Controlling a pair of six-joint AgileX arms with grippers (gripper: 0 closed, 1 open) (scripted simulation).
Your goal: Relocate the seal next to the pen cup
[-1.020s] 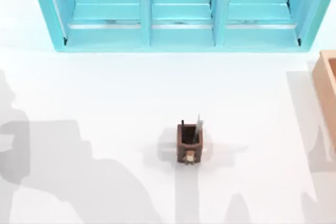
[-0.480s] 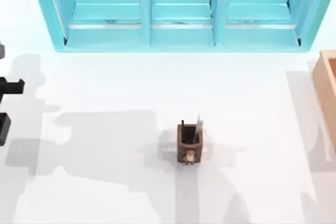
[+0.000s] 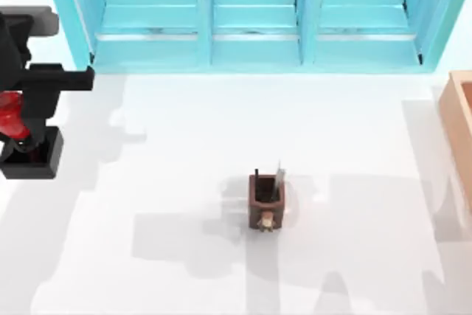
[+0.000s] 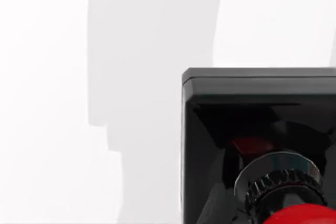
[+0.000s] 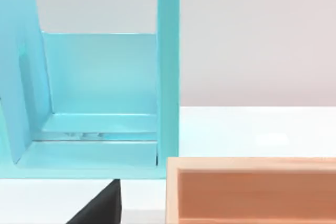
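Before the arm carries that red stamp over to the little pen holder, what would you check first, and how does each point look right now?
1. Stamp held by the left pincer: ok, it hangs at the table's left edge.
2. Grip firmness: cannot tell.
3. Pen holder upright, mid-table: ok.
4. Table between stamp and holder bare: ok.
5. Blue shelf and wooden box off that path: ok.
6. Stamp beside holder: not ok, far apart.

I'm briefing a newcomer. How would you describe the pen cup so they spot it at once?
Start from the turquoise shelf along the table's far edge, then come toward the near side. The pen cup stands alone mid-table: small, dark-brown and square, pens poking out, a tan figure on its front.
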